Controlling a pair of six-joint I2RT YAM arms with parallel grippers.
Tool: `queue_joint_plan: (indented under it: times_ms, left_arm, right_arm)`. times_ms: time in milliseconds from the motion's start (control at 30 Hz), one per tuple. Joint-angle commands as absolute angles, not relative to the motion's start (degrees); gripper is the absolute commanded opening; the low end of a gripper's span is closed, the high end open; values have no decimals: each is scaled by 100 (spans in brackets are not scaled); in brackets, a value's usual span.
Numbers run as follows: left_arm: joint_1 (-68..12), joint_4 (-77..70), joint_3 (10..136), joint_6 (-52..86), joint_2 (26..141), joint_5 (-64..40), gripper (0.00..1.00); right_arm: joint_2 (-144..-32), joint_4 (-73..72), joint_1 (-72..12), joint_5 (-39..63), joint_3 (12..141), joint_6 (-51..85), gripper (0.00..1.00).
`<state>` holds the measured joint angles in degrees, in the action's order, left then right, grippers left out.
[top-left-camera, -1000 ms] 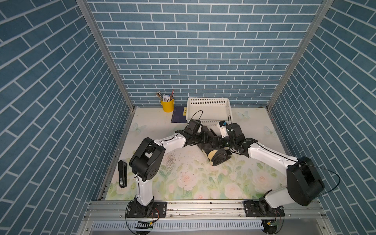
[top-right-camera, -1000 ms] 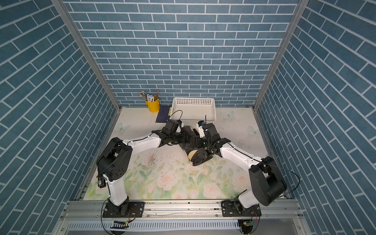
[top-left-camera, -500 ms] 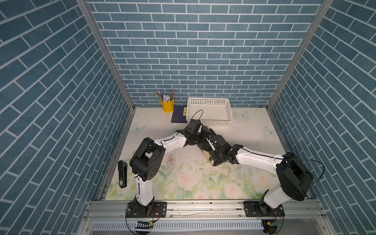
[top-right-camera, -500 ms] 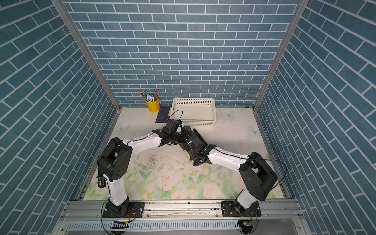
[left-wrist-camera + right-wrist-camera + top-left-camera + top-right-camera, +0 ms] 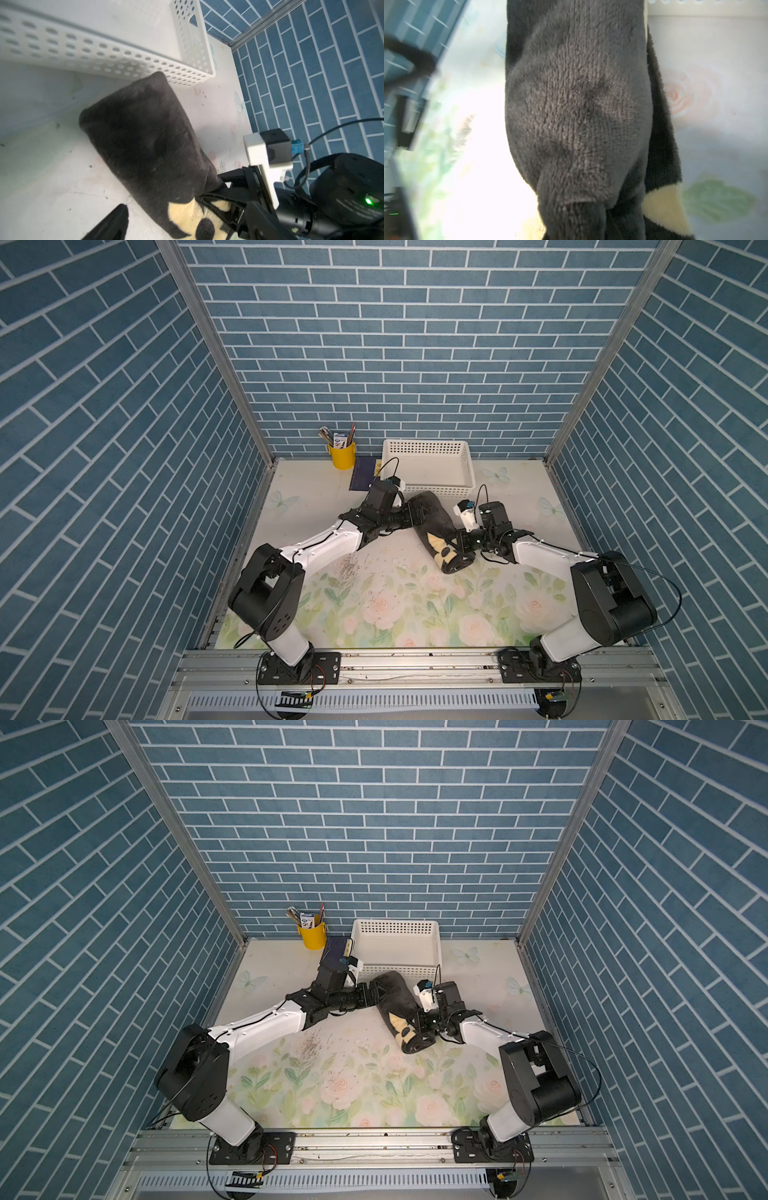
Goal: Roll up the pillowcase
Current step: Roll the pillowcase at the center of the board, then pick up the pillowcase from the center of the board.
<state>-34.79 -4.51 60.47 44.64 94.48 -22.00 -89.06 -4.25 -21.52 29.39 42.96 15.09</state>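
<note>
The pillowcase (image 5: 434, 516) lies rolled into a thick black tube on the floral table, slanting from the basket toward the front right; a cream flower shows near its front end (image 5: 401, 1029). My left gripper (image 5: 415, 514) is open at the roll's far-left side, and one finger (image 5: 113, 222) stands apart from the cloth in the left wrist view. My right gripper (image 5: 459, 541) is shut on the roll's right edge by the cream flower, seen pinching the plush (image 5: 220, 191). Black plush (image 5: 577, 104) fills the middle of the right wrist view and hides the fingers.
A white perforated basket (image 5: 428, 489) stands just behind the roll, almost touching its far end. A yellow pen cup (image 5: 343, 456) and a dark blue booklet (image 5: 363, 479) sit at the back left. Brick walls close in three sides.
My right gripper was open, swung across the roll and came back, closing on its right edge. My left gripper opened wider. The roll stayed roughly where it was.
</note>
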Motion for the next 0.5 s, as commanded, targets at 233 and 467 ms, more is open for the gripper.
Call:
queue_joint_plan:
  times_ms: [233, 467]
  left_arm:
    - [-3616, -3133, 5315, 6033, 10447, -3175, 97]
    - [-3785, -4615, 5278, 6745, 11261, -3523, 97]
  right_arm:
    - [-9779, -1172, -956, 5033, 3682, 2711, 22]
    - [-9914, -1178, -685, 5098, 3658, 2709, 23]
